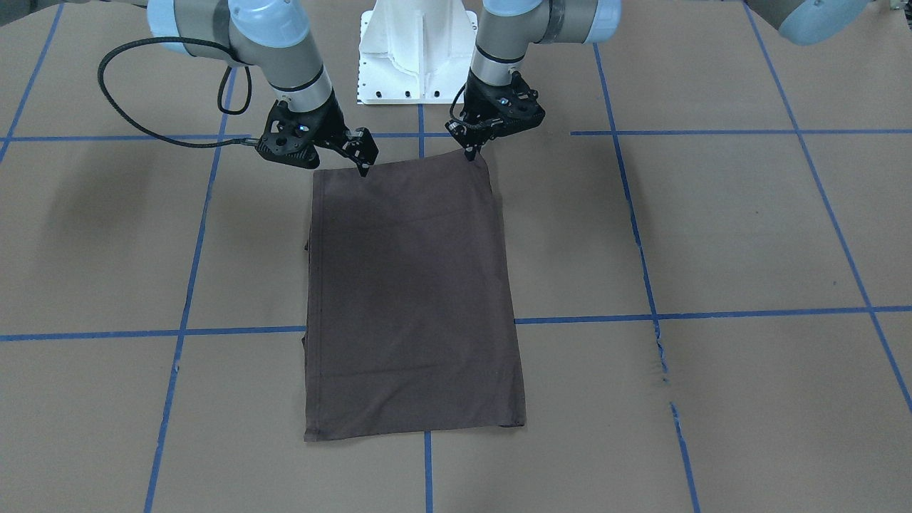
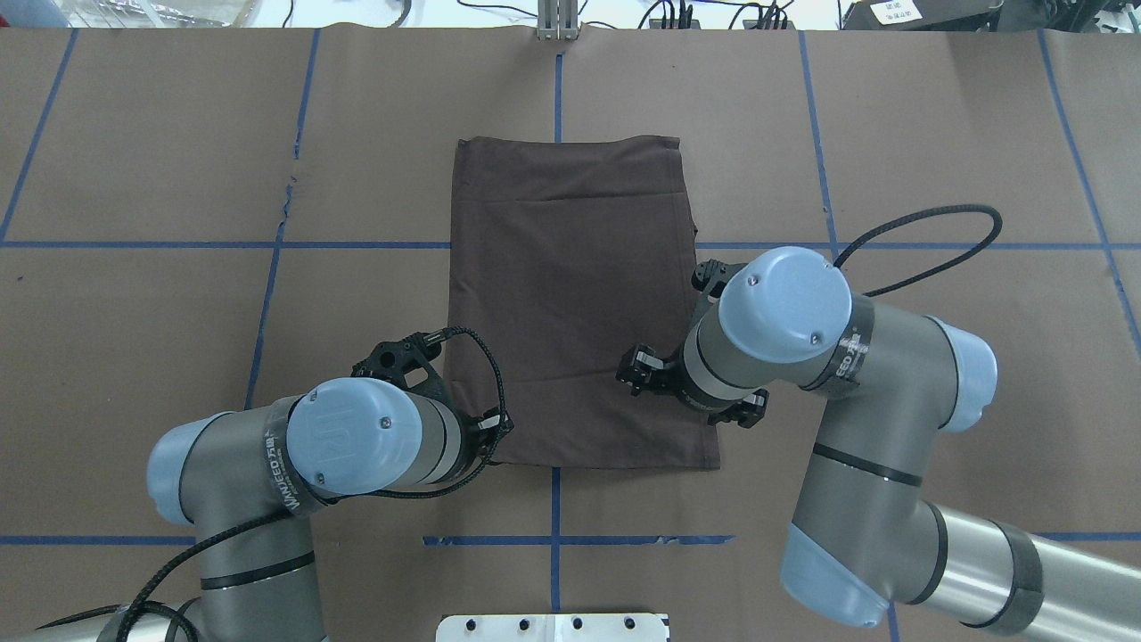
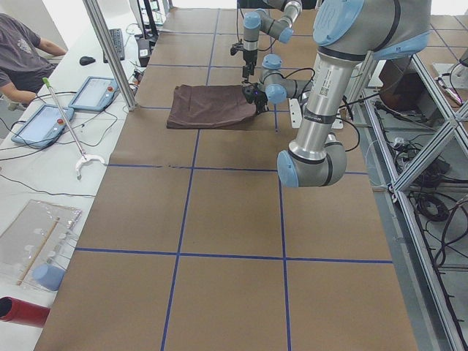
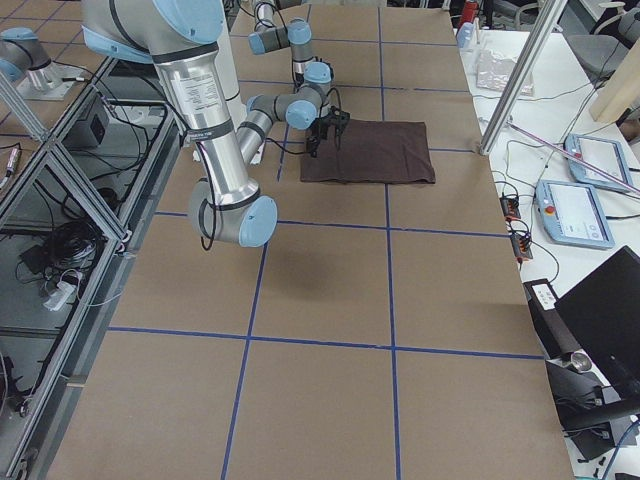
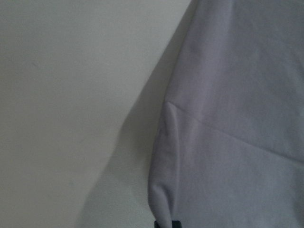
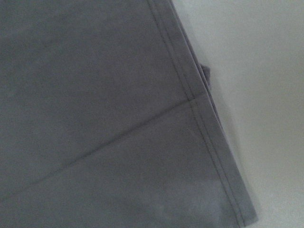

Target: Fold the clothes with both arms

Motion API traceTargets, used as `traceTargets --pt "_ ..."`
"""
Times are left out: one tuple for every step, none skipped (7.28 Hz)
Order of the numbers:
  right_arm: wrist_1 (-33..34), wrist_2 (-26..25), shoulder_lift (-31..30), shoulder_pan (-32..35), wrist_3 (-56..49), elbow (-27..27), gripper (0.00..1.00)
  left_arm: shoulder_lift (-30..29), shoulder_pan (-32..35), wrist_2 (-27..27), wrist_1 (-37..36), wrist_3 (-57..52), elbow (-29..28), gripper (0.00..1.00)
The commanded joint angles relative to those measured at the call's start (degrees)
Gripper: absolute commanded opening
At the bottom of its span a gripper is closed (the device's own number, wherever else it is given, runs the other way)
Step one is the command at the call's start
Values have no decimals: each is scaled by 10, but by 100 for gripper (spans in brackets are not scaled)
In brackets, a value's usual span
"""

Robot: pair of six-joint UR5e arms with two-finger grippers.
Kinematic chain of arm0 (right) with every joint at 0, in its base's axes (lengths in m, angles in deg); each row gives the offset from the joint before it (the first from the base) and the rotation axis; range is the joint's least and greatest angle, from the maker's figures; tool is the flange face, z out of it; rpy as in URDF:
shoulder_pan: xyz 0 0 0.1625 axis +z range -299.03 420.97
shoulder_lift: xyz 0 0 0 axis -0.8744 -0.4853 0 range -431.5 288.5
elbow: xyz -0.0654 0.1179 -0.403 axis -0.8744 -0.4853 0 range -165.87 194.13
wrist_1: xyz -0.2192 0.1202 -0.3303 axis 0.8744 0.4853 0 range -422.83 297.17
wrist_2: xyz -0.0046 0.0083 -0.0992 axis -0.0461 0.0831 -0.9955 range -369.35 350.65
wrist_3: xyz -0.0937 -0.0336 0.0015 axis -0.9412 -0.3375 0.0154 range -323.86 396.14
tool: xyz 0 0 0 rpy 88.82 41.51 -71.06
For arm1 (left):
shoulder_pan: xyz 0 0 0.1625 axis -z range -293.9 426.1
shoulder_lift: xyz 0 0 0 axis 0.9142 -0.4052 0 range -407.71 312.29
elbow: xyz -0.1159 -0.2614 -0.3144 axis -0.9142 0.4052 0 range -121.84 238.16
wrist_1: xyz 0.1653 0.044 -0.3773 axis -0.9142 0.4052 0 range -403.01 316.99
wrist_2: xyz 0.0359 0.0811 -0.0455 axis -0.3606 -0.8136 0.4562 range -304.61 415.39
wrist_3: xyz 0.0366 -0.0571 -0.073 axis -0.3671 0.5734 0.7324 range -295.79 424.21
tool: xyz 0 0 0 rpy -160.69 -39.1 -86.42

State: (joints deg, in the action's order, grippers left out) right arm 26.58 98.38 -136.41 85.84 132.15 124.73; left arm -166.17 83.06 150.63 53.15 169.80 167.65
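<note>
A dark brown-grey thin-fabric T-shirt [image 1: 413, 299], folded to a rectangle, lies flat on the brown paper-covered table [image 1: 712, 228] and reaches forward from both black two-finger grippers. The left gripper [image 1: 471, 154] meets the left corner of the T-shirt's nearest edge. The right gripper [image 1: 364, 169] hovers open above the T-shirt near the same edge's right corner, so that edge runs between them. Behind the grippers, midway between them, stands the white metal pedestal base [image 1: 419, 50]. One blue tape line [image 1: 712, 313] crosses under the T-shirt well ahead of the grippers. A second tape line [image 1: 428, 463] runs lengthwise out from under its far edge.
</note>
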Motion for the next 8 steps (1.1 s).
traceTargets --pt "-6 -30 -34 -31 83 -3 100 -1 0 0 3 -3 1 0" --pt "-6 -33 -33 -32 93 -15 100 -2 0 0 3 -3 1 0" --pt "-6 -34 -28 -33 95 -34 100 -2 0 0 3 -3 1 0" --pt "-6 -38 -22 -35 95 -46 100 -1 0 0 3 -3 1 0" --pt "-6 -40 -21 -36 96 -48 100 -2 0 0 3 -3 1 0" --pt "-6 -41 -6 -36 97 -54 100 -2 0 0 3 -3 2 0" --pt "-6 -41 1 -36 98 -68 100 -1 0 0 3 -3 2 0" --pt "-6 -41 4 -37 98 -74 100 -1 0 1 3 -3 2 0"
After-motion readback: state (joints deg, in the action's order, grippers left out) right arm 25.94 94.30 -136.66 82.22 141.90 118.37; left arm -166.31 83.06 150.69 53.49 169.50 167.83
